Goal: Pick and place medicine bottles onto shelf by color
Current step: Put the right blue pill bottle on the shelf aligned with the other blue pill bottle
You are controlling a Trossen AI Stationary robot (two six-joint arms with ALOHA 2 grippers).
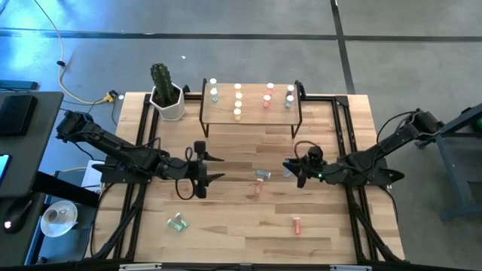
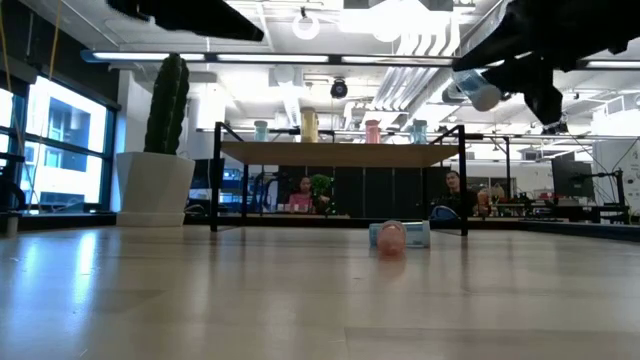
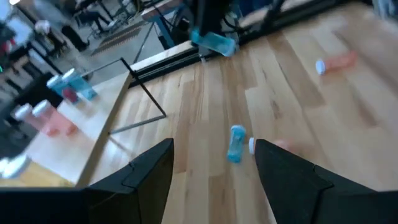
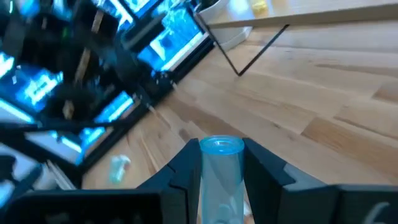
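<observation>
The light-wood shelf (image 1: 252, 119) stands at the table's far middle with several bottles standing on its top. My right gripper (image 1: 292, 168) hovers right of centre, shut on a pale blue bottle (image 2: 480, 90). My left gripper (image 1: 213, 167) hangs open left of centre and points toward the table's right; its fingers (image 3: 149, 177) hold nothing. On the table between the grippers lie a teal bottle (image 1: 262, 175) and a pink one (image 1: 257, 188). Two green bottles lie near the front left and a pink-red bottle (image 1: 297, 224) near the front right. My right gripper pinches the pale blue bottle's sides (image 4: 221, 180) between its two fingers. The bottle lies across the fingers, and its ends jut out to the sides. The fingers point roughly level toward the table's left. The bottle is lifted clear of the table.
A white pot with a cactus (image 1: 167, 94) stands left of the shelf at the far edge. Black rails (image 1: 139, 143) run along the table's left and right sides. People sit in the room beyond the table (image 2: 455, 190).
</observation>
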